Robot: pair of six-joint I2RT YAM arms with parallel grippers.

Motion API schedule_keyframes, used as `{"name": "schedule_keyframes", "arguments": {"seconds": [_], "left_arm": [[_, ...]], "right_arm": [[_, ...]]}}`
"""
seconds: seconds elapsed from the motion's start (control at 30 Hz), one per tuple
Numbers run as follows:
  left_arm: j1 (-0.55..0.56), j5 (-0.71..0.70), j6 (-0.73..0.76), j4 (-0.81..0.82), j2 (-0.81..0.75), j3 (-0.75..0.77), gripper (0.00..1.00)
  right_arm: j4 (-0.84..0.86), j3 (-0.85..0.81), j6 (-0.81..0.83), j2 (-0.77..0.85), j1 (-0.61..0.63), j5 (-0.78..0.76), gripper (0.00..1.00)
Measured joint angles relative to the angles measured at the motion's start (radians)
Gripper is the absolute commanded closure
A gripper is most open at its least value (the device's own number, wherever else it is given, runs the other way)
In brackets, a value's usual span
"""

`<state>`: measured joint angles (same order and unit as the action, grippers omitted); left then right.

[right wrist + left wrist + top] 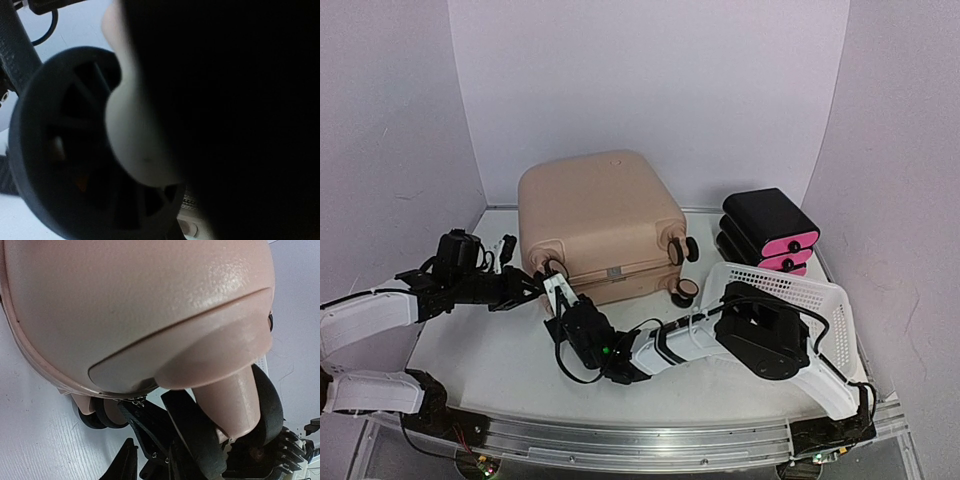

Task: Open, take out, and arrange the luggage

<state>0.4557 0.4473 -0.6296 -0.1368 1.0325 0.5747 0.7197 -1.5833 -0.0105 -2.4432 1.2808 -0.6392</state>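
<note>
A black-and-pink stacked drawer box (770, 232) is sitting far right on the white table (480, 350); a white perforated basket (790, 285) is lying just nearer.

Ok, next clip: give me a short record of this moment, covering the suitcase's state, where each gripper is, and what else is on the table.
luggage: pale pink, closed, lying flat at back centre, wheels toward the arms
left gripper: at the near-left wheel; clamped or not, cannot tell
right gripper: shut, tip beside the same wheel
drawer box: black and pink, right of the suitcase, apart from it
basket: white, perforated, front right
contents: nothing taken out yet
</note>
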Motion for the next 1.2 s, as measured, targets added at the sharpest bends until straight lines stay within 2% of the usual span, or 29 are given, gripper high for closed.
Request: {"name": "schedule_keyframes", "arguments": {"seconds": [0.2, 0.33, 0.53, 0.7, 0.83, 0.97, 1.07, 1.1, 1.2], "left_arm": [[0.002, -0.001, 0.002, -0.001, 0.003, 0.0, 0.74], [0.002, 0.013, 0.037, 0.008, 0.017, 0.0, 0.65], [0.011, 0.105, 0.142, 0.077, 0.089, -0.007, 0.54], [0.002, 0.119, 0.211, 0.142, 0.095, -0.019, 0.56], [0.0, 0.111, 0.198, 0.168, 0.089, -0.036, 0.56], [0.0, 0.076, 0.152, 0.186, 0.021, -0.082, 0.48], [0.004, 0.044, 0.135, 0.12, -0.066, -0.098, 0.42], [0.003, 0.021, 0.134, 0.076, -0.096, -0.094, 0.39], [-0.011, -0.057, 0.166, -0.118, -0.152, -0.03, 0.38]], "right_arm": [[-0.024, -0.03, 0.059, -0.013, 0.005, -0.024, 1.0], [-0.029, -0.03, 0.115, -0.013, 0.005, -0.012, 1.0], [-0.009, -0.015, 0.162, -0.013, 0.007, 0.014, 1.0], [0.019, -0.005, 0.161, -0.012, 0.009, 0.02, 1.0], [0.011, -0.013, 0.171, -0.012, 0.01, 0.007, 1.0], [-0.006, -0.022, 0.18, -0.013, 0.016, -0.016, 1.0], [-0.004, -0.023, 0.181, -0.014, 0.019, -0.024, 1.0], [-0.005, -0.023, 0.181, -0.015, 0.02, -0.026, 1.0], [-0.003, -0.027, 0.182, -0.019, 0.021, -0.032, 1.0]]}}
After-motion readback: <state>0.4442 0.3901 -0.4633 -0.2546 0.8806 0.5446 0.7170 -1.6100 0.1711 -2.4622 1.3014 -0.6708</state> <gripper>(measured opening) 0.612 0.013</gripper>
